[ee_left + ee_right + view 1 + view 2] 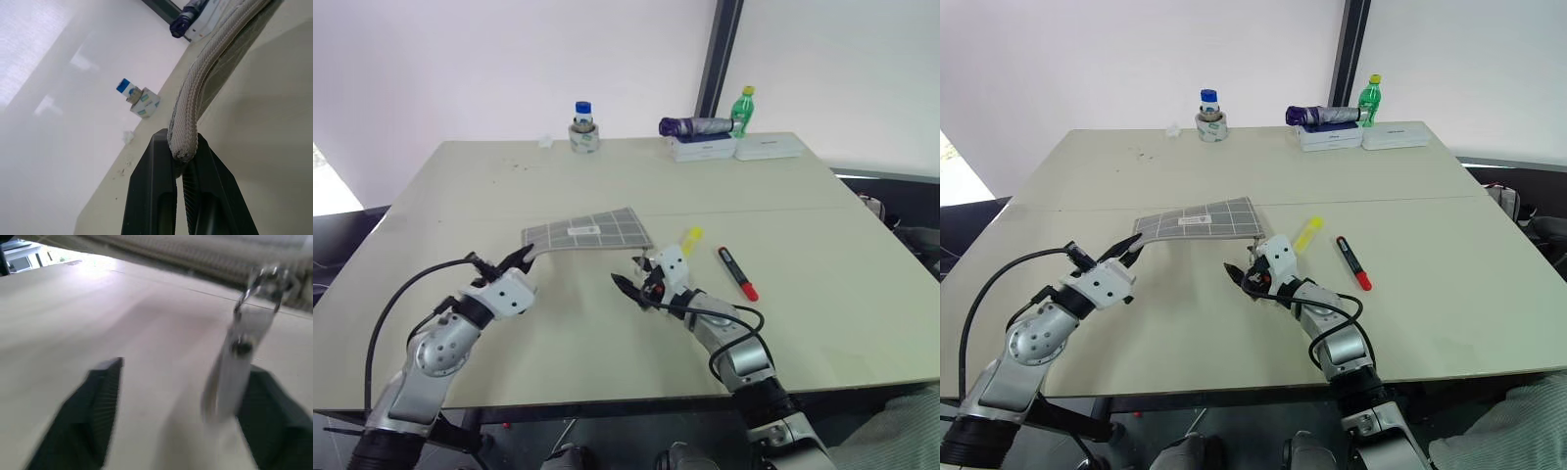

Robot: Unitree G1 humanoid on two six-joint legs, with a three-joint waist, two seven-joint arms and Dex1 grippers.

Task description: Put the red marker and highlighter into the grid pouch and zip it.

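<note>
Left gripper [523, 260] is clamped shut on the near-left corner of the grid pouch [592, 230], holding that corner lifted off the table [783, 215]; left wrist view shows the zipper-edge seam pinched between both fingers [151, 196]. Rest of the pouch stretches out from there, its near edge up off the tabletop.

Right gripper [628, 288] sits just off the pouch's near-right corner, jaws apart, holding nothing. In the right wrist view the zipper pull [244, 347] hangs between the two fingers [98, 401], closer to one of them, not yet pinched as far as I can tell.

Highlighter [689, 237] lies on the table just right of the pouch, right beside the right gripper's wrist. Red marker [737, 272] lies further right of the pouch, beyond the highlighter, near but clear of the gripper. Both are outside the pouch, nothing loaded yet.

Judged step: grab the zipper pull to open the pouch.

Risks:
- The pull dangles loose and off-centre between the jaws, so closing could miss it or only clip its edge, and it slips out on the tug.
- The left hold is on one corner only, a thin bite of fabric; pulling the zipper away from it could drag the corner free or just slide the whole pouch instead of running the zip.
- The right wrist is very near the highlighter, so a sideways sweep could knock it rolling toward the marker or farther from the pouch.
</note>
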